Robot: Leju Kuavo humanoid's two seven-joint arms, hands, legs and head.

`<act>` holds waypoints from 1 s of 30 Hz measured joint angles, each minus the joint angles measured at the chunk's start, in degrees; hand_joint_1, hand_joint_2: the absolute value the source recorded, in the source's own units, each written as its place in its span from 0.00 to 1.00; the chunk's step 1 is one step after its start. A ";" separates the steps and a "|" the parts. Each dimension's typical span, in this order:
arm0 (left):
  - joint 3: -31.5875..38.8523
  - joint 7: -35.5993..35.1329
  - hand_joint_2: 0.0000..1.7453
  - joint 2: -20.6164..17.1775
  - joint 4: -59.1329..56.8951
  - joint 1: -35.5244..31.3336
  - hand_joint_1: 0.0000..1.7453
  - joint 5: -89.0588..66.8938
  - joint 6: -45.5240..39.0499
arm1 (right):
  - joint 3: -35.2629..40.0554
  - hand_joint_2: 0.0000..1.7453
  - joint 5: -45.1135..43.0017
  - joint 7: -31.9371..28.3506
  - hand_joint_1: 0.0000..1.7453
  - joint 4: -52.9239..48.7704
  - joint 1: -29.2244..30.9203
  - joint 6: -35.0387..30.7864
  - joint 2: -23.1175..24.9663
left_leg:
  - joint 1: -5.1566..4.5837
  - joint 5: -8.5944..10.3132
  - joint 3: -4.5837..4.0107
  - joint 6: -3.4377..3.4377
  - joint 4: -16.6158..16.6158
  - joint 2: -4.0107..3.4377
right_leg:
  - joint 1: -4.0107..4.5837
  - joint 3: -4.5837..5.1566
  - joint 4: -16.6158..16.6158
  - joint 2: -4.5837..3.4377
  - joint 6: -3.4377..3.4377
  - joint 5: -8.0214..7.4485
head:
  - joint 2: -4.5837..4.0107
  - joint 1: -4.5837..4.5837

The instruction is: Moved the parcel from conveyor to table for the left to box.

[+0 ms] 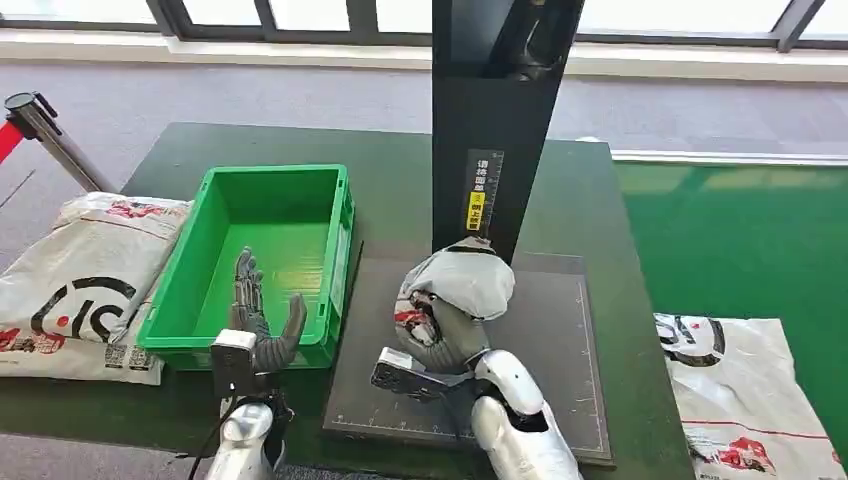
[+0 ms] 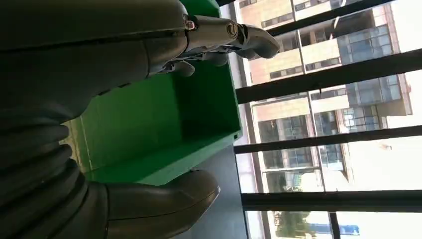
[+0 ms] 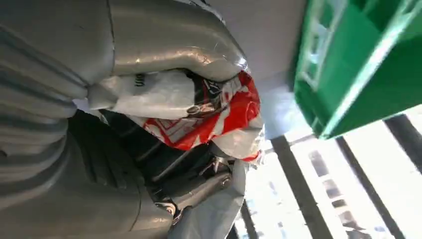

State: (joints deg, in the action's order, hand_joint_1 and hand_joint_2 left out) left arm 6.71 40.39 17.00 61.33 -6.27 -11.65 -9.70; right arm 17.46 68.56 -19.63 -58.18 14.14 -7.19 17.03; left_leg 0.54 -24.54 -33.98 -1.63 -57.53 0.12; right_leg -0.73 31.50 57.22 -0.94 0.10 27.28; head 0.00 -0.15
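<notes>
The right hand (image 1: 440, 335) grips the grey parcel (image 1: 462, 280) from below over the dark mat (image 1: 545, 360), just beside the green box (image 1: 255, 262) — its fingers are mostly hidden under crumpled red-and-white wrapping. The left hand (image 1: 258, 318) stands at the box's near wall, fingers spread, holding nothing. White bags (image 1: 80, 280) lie left of the box and right of the mat, partly cut off at the worktop (image 1: 390, 170) edge
</notes>
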 measured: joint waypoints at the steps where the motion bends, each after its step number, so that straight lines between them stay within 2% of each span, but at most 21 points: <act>1: 0.00 0.00 1.00 0.00 0.00 0.00 0.00 0.00 0.00 | 0.02 0.00 -0.26 -0.11 0.00 0.00 -0.02 0.00 0.00 | 0.00 0.00 0.00 0.00 0.00 0.01 | 0.00 -0.01 0.00 0.01 0.00 0.00 | 0.00 0.02; 20: 0.00 0.00 1.00 0.00 -0.02 0.01 0.00 0.50 -0.09 | 0.02 0.00 -5.09 -0.90 0.00 -1.75 0.03 0.04 -0.15 | 0.00 0.00 0.03 0.00 0.00 0.02 | -0.01 -0.03 0.00 0.02 0.00 0.00 | 0.00 0.00; 30: 0.00 -0.02 1.00 0.00 -1.03 -0.56 0.00 0.92 -0.09 | -1.81 0.00 -18.79 -14.33 0.00 -3.65 1.09 8.67 -0.55 | 0.00 0.01 0.05 0.01 0.00 0.04 | -0.01 -0.03 -0.01 0.04 0.00 0.00 | 0.00 0.00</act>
State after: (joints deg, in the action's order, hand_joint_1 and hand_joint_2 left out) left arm 6.71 40.37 17.00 60.30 -6.83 -10.73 -9.79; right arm 15.65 49.77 -33.96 -61.83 15.23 1.48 16.48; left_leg 0.54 -24.53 -33.93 -1.62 -57.53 0.16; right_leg -0.73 31.47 57.21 -0.90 0.11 27.28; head 0.00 -0.15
